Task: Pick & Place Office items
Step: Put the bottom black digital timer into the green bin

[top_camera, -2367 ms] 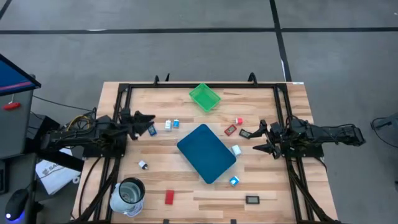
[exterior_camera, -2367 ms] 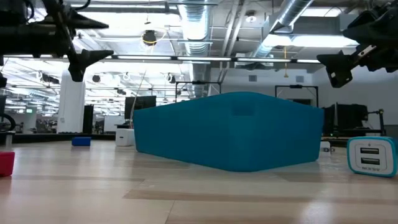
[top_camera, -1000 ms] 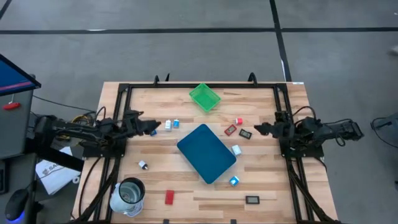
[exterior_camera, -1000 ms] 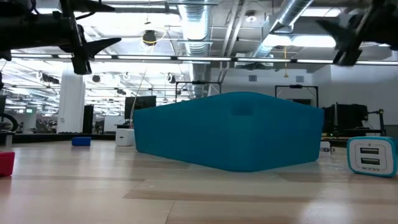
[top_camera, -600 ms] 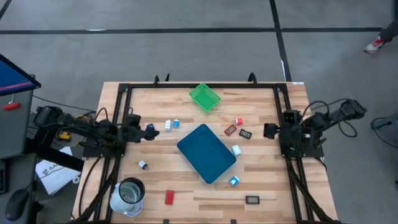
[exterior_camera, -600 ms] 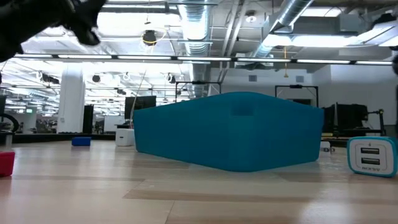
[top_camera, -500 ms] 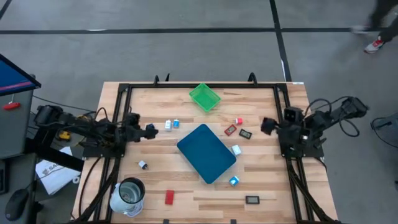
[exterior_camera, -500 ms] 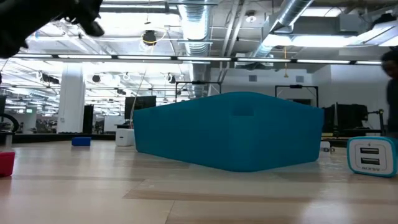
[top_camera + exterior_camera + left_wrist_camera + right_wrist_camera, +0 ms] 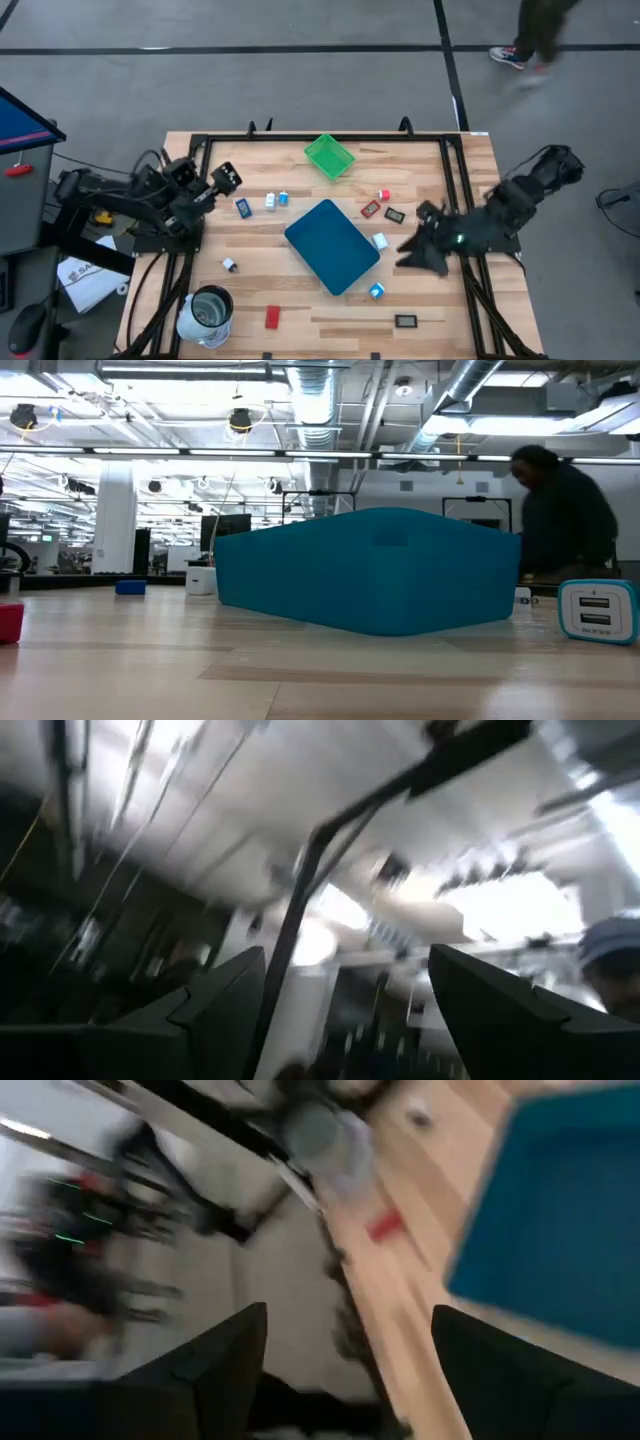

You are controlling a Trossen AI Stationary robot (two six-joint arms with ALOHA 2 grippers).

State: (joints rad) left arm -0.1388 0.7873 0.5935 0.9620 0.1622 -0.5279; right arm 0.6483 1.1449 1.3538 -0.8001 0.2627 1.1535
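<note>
The office items lie scattered on the wooden table: a blue piece (image 9: 243, 208), two white-and-blue ones (image 9: 270, 202), red ones (image 9: 384, 195) (image 9: 272, 317), black ones (image 9: 394, 214) (image 9: 405, 321), a white-and-blue block (image 9: 380, 241) and a blue one (image 9: 376, 291). My left gripper (image 9: 225, 177) is raised at the table's left edge, tipped upward, open and empty (image 9: 347, 952). My right gripper (image 9: 412, 252) hangs open and empty (image 9: 350, 1308) above the table's right part, just right of the white-and-blue block.
A large teal bin stands in the middle of the table. A green mesh basket (image 9: 329, 156) stands at the far edge and a metal cup (image 9: 205, 315) at the near left corner. A person (image 9: 565, 520) passes beyond the far right corner.
Both grippers have risen out of the low view. My left gripper has drawn back toward the table's far left and tipped upward. My right gripper has swung toward the near edge and out over the table toward the teal bin. A person has walked in behind the table.
</note>
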